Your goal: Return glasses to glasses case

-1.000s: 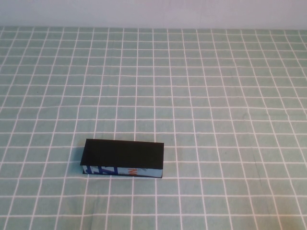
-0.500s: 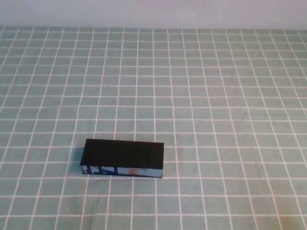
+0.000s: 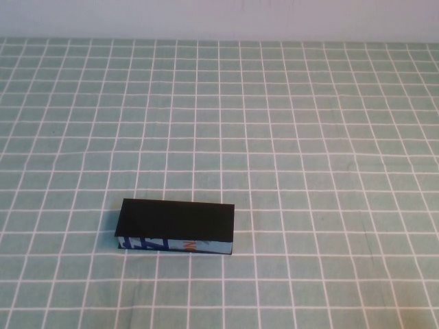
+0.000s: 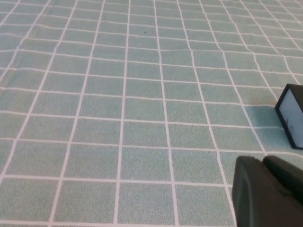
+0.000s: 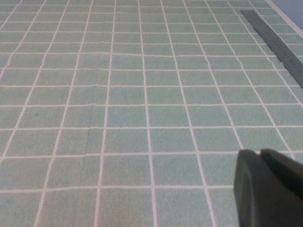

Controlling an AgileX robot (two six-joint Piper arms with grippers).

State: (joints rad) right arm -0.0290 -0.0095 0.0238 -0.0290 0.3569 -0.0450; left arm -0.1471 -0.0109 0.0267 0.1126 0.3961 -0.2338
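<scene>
The glasses case [image 3: 177,227] lies closed on the green checked cloth, left of centre and near the front, its blue, white and orange printed side facing me. One end of it shows in the left wrist view [image 4: 292,116]. The glasses are not in view. My left gripper [image 4: 263,163] is shut and empty, low over the cloth, apart from the case. My right gripper [image 5: 260,156] is shut and empty over bare cloth. Neither arm shows in the high view.
The green checked tablecloth [image 3: 288,137] covers the whole table up to a pale back wall. A dark strip [image 5: 277,40] runs along the table edge in the right wrist view.
</scene>
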